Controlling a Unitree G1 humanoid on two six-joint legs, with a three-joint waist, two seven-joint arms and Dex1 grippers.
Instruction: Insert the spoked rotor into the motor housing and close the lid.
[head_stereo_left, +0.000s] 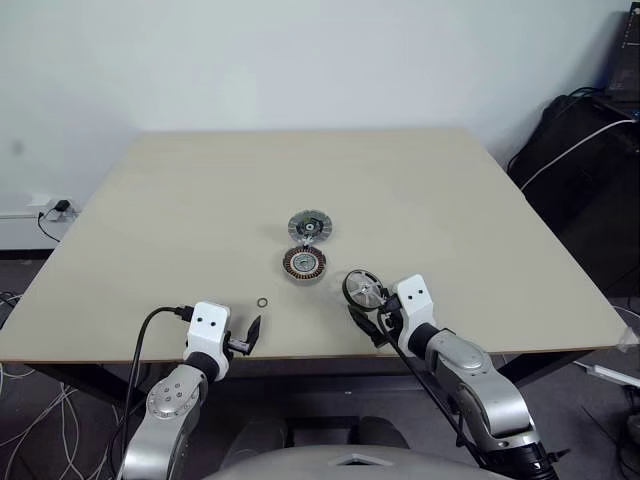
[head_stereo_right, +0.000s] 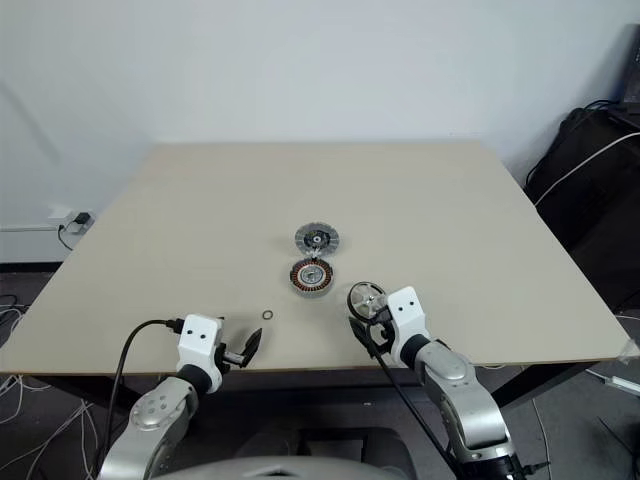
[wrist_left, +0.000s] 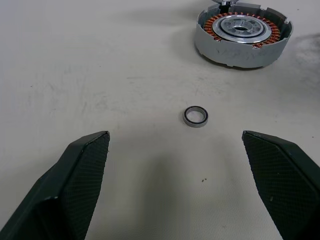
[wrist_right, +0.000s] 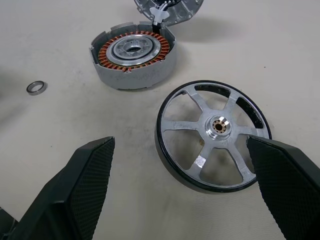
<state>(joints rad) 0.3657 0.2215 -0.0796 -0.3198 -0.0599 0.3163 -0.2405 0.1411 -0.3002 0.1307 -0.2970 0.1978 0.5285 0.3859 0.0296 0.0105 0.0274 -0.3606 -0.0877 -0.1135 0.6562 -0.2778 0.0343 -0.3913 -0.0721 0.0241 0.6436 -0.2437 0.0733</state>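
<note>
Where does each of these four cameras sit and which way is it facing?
Left eye view: on the head, looking forward and down over the table; both arms show.
Right eye view: beside it, same scene.
Left wrist view: on the left arm, along the open left gripper toward the small ring and motor housing.
Right wrist view: on the right arm, along the open right gripper at the spoked rotor.
Both wrist views share the motor housing and small ring.
</note>
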